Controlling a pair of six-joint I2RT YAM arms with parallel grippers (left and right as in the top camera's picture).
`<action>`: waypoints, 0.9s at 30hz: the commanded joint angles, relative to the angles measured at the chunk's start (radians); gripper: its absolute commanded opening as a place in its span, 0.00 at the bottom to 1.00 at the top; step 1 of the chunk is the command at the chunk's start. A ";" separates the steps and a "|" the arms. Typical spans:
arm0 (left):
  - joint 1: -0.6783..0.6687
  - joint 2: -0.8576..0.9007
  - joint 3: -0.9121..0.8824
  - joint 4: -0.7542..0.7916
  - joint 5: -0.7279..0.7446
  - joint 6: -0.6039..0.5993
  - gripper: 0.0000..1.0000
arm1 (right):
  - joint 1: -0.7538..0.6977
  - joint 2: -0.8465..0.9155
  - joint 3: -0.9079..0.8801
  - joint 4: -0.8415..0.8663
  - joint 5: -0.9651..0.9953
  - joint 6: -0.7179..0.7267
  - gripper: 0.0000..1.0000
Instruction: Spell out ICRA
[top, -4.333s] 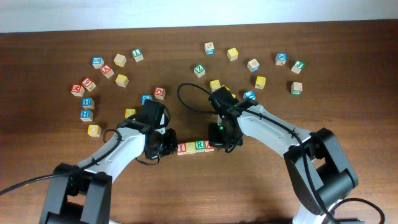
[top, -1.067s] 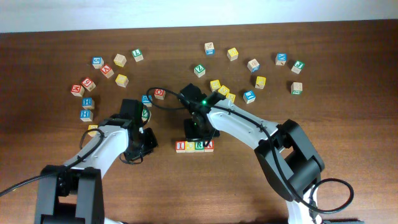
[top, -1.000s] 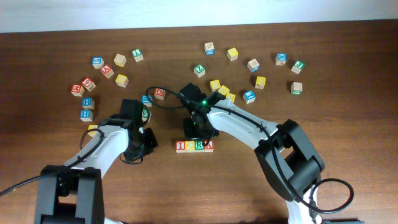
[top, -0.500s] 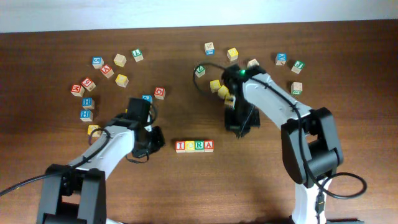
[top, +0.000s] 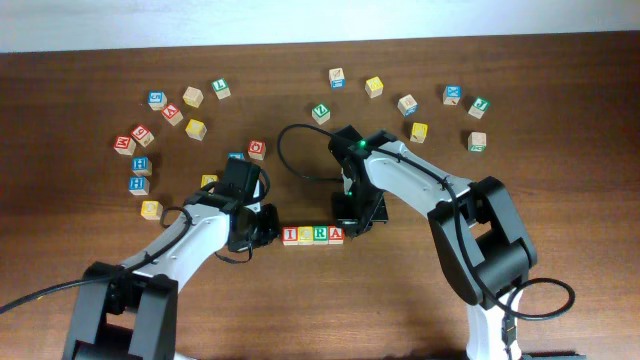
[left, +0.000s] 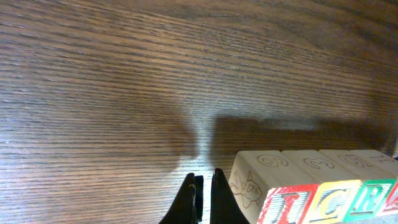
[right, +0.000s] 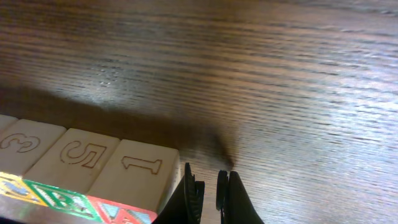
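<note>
Four cubes form a tight row near the table's front centre: red I (top: 290, 235), yellow C (top: 305, 235), green R (top: 320, 235), red A (top: 336, 235). My left gripper (top: 268, 228) is shut and empty at the row's left end. In the left wrist view its tips (left: 204, 186) stand right beside the I cube (left: 283, 204), with C (left: 329, 200) and R (left: 375, 196) beyond. My right gripper (top: 355, 222) is shut and empty at the right end. In the right wrist view it (right: 208, 183) sits against the side of the A cube (right: 134, 177).
Loose letter cubes lie scattered across the back: a left group (top: 172, 114), a right group (top: 418, 131), a red one (top: 257, 149) behind my left arm and a yellow one (top: 151, 209) at its left. Cables loop over both arms.
My right arm swung from the back right down to the row's right end. My left gripper slid right to the row's left end. The row itself has not shifted.
</note>
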 joint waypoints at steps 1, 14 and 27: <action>-0.008 0.002 -0.001 0.004 0.044 0.010 0.00 | 0.008 -0.007 -0.005 0.005 -0.030 0.007 0.04; -0.031 0.002 -0.001 0.007 0.047 0.010 0.00 | 0.008 -0.007 -0.005 0.019 -0.073 0.007 0.04; -0.031 0.002 -0.001 0.002 0.046 0.009 0.00 | 0.008 -0.007 -0.005 0.039 -0.066 0.007 0.04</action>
